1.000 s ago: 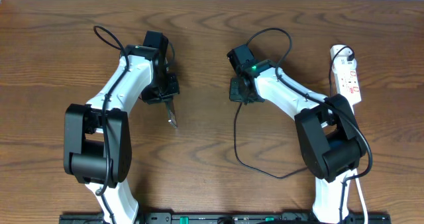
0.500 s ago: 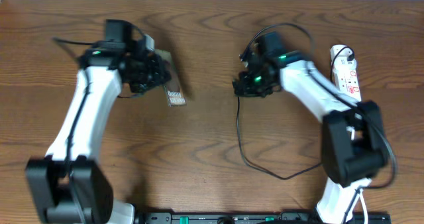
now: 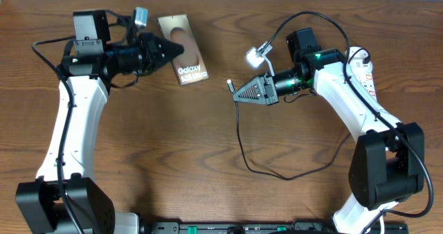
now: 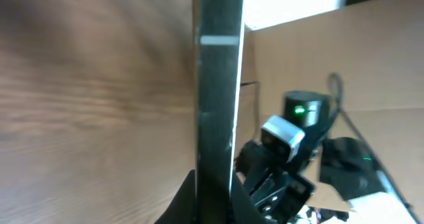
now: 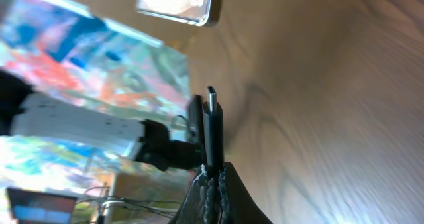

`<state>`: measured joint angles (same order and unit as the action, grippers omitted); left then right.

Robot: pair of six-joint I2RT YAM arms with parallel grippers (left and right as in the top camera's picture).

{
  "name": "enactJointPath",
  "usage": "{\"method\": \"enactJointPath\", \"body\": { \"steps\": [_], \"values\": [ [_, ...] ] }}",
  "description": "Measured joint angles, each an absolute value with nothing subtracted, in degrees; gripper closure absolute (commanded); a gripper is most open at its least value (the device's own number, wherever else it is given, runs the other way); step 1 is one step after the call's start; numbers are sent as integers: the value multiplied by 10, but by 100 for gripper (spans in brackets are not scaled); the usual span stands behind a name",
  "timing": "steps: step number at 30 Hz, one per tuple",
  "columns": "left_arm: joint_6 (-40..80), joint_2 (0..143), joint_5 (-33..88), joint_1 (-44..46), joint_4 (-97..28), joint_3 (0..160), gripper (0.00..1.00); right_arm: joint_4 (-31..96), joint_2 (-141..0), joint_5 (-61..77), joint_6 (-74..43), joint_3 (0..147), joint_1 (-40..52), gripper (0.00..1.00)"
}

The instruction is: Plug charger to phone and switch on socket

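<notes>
Starting with the phone point(image 3: 185, 54), we see a bronze-grey slab with a dark oval and white "Galaxy" lettering, face up and held askew over the far left of the bench point(image 3: 166, 144). The left gripper point(image 3: 176, 51) is clamped on its left edge. In the left wrist view the phone point(image 4: 218, 85) stands edge-on as a dark upright bar rising from between the closed fingers point(image 4: 189, 201). It does not touch the wood.

Right of the phone, across a gap of bare wood, the right gripper point(image 3: 239, 93) is closed on the charger point(image 3: 239, 133), whose small plug tip point(image 3: 230, 86) sticks out toward the phone. The thin black cable drops from there and loops wide toward the near right. In the right wrist view the plug tip point(image 5: 211, 124) points up from the pinched fingers, with the phone point(image 5: 175, 2) well beyond it.

The socket point(image 3: 367, 73) lies at the right edge, partly under the right arm.

The bench is brown wood with a strong grain. Behind it we see cardboard, a bright patch and a blurred colourful backdrop.
</notes>
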<state>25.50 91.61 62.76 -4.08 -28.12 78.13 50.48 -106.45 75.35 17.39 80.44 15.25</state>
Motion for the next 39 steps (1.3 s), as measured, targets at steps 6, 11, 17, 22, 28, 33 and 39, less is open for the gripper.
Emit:
{"method": "enactJointPath", "body": {
  "steps": [6,11,17,22,28,33,39],
  "values": [
    [302,916,662,-41,-233,781,93,503,-1065,828,185,804,165,99],
    [352,916,671,-41,-144,781,93,503,-1065,862,184,804,181,99],
    [397,916,670,-32,-114,781,93,499,-1065,870,184,804,182,99],
    [408,916,665,1,-80,781,93,496,-1065,874,182,804,182,99],
    [409,916,665,13,-76,781,92,464,-1065,876,169,804,182,99],
    [409,916,668,13,-76,781,93,383,-1065,878,119,803,182,99],
    [409,916,672,13,-74,781,93,315,-1065,879,54,803,182,99]
  ]
}}
